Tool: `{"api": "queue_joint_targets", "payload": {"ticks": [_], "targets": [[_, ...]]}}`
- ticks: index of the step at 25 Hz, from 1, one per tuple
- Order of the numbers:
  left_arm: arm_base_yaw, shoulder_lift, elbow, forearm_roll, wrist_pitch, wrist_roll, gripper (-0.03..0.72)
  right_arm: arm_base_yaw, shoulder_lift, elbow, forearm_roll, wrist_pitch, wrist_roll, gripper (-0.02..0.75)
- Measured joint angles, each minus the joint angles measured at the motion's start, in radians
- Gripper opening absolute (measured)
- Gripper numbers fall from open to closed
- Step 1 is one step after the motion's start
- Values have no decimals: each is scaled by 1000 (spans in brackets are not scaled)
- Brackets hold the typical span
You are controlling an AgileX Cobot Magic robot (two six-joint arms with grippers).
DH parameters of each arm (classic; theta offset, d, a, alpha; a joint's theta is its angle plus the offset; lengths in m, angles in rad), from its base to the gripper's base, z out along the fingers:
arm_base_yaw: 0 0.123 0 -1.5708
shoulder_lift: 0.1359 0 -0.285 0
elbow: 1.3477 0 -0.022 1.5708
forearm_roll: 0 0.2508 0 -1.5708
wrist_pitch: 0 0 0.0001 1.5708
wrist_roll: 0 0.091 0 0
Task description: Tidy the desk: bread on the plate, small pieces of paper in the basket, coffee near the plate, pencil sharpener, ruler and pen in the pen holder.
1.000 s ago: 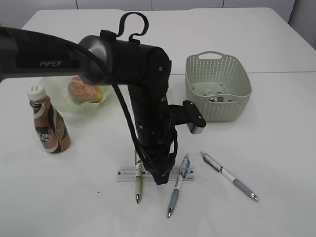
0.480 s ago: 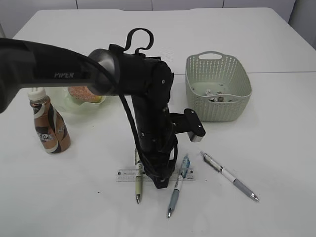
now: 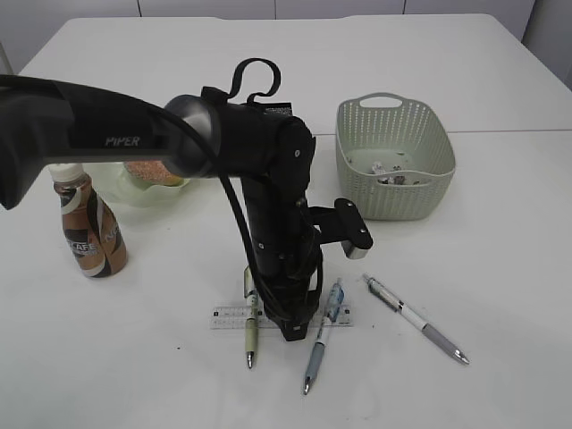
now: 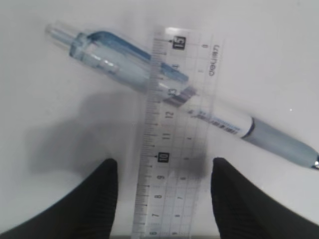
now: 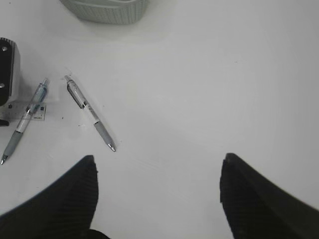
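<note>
A clear ruler (image 3: 230, 315) lies flat at the table's front, over a light-blue pen (image 3: 320, 344). My left gripper (image 3: 293, 331) points straight down onto the ruler. In the left wrist view its jaws (image 4: 164, 169) are open, one on each side of the ruler (image 4: 174, 149), with the blue pen (image 4: 124, 62) beyond. A green pen (image 3: 251, 335) and a white-grey pen (image 3: 416, 319) lie nearby. Bread (image 3: 152, 172) sits on the pale green plate (image 3: 125, 191), with the coffee bottle (image 3: 88, 228) beside it. My right gripper (image 5: 157, 169) is open over bare table. The pen holder's top shows just behind the left arm; the sharpener is out of view.
A grey-green basket (image 3: 395, 156) with paper scraps stands at the back right; its edge shows in the right wrist view (image 5: 107, 10). The left arm's black body hides part of the plate and the ruler's middle. The right gripper does not show in the exterior view.
The left arm has shifted slightly right and sunk a little lower over the ruler. The ruler, pens, bottle and basket have not moved.
</note>
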Motion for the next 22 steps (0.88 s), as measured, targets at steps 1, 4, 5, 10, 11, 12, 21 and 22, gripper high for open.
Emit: {"api": "queue_joint_targets", "payload": {"ticks": [1,4,5,10,11,12,21,22], "targets": [[0,0,-2,0,0,0,446,0,0,0,0,0,0,561],[0,1,-3,2,0,0,440,0,0,0,-9,0,0,561],[0,1,-3,4,0,0,430,0,0,0,-11,0,0,561],[0,4,-3,10,0,2,280,0,0,0,-16,0,0,561],[0,4,-3,10,0,-1,262,0,0,0,-16,0,0,561],[0,4,-3,10,2,-11,252,0,0,0,-16,0,0,561],[0,4,-4,12,30,-177,241,0,0,0,-16,0,0,561],[0,4,-4,14,36,-187,241,0,0,0,-16,0,0,561]]}}
